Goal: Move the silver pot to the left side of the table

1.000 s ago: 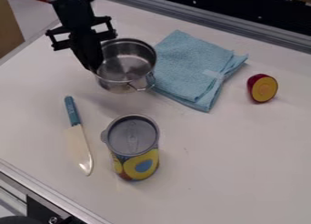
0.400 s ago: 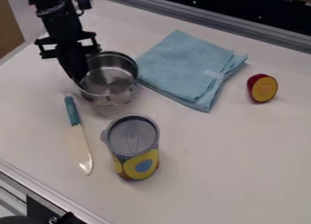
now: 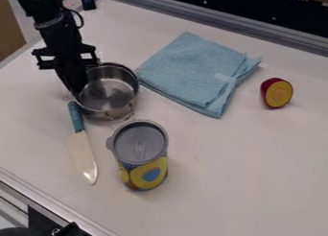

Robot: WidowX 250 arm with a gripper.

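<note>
Pincer [image 3: 78, 90] squeezes the silver pot [image 3: 112, 92] by one side, likely so it can go left across the bench [image 3: 247, 175].

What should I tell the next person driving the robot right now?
Gripper: at the left rim of the silver pot; I can't tell if it is gripping.
Pot: opening up, between the knife and the blue cloth, behind the can.
Done: the pot is on the picture's left side.
Left: probably check it sits flat, then free the gripper and back away.
</note>
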